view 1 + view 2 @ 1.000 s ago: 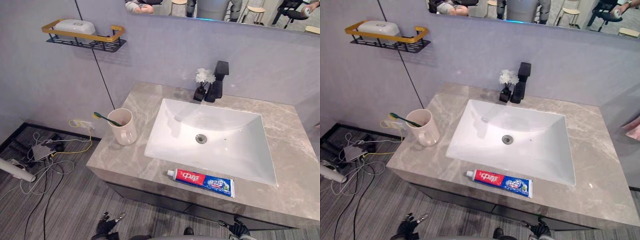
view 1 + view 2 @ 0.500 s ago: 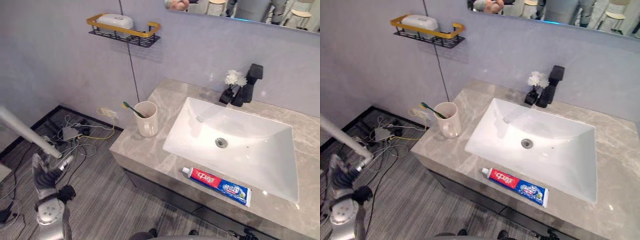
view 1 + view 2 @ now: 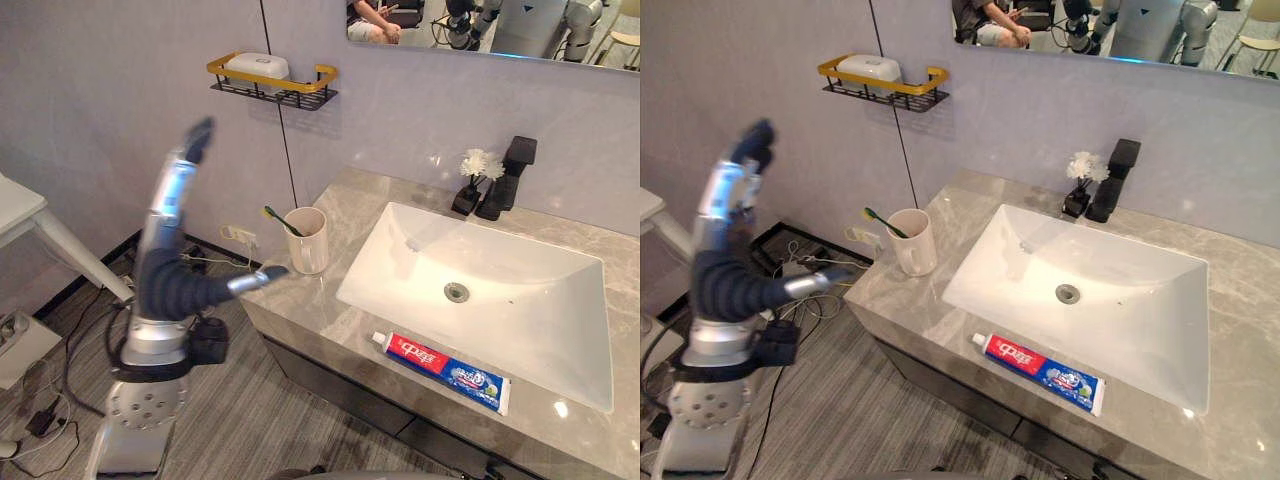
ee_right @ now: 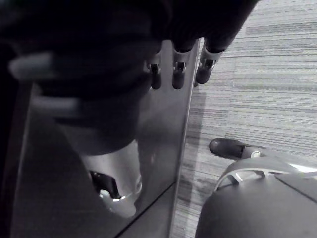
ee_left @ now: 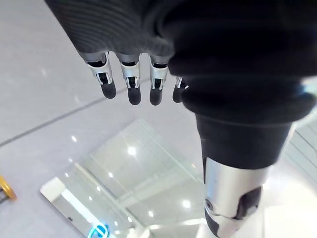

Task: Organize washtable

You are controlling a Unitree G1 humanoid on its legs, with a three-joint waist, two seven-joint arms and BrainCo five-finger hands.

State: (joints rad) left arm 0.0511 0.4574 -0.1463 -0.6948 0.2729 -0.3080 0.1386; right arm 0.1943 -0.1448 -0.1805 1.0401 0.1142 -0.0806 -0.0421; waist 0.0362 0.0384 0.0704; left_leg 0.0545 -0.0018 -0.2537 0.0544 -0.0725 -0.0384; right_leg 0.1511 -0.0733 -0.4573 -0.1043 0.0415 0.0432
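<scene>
Far left: left hand (image 3: 172, 200), upright in the air beside the wall (image 3: 90, 90), clear of the tabletop (image 3: 300, 312). Fingers straight and pointing up, thumb out sideways toward the cup (image 3: 308, 243); holds nothing. Same in the left wrist view: fingers (image 5: 130, 87) in a straight row, nothing between them and the thumb.

On the wall, above and just right of that hand: black wire shelf (image 3: 280, 92) with a yellow rail, carrying a white soap box (image 3: 257, 66).

Below the shelf, at the left end of the grey stone tabletop: the pale cup, upright, with a green toothbrush (image 3: 277, 220) inside, leaning out to the left over the rim.

Right of the cup, sunk into the tabletop: white rectangular sink (image 3: 520, 310), with a round drain (image 3: 456, 292) near its middle.

On the front strip of the tabletop, between sink and front edge: toothpaste (image 3: 445, 362), lying flat, white cap and red end to the left, blue end to the right, well apart from the cup.

Behind the sink, by the wall: small dark vase (image 3: 465, 200) of white flowers (image 3: 478, 162), just beside a black faucet (image 3: 508, 172) on its right. Above them, a mirror (image 3: 520, 30).

Right hand (image 4: 178, 69), in the right wrist view: hanging low beside a grey panel (image 4: 153, 148), over striped grey floor (image 4: 247, 74). Fingers relaxed and apart from the thumb, gripping nothing.
</scene>
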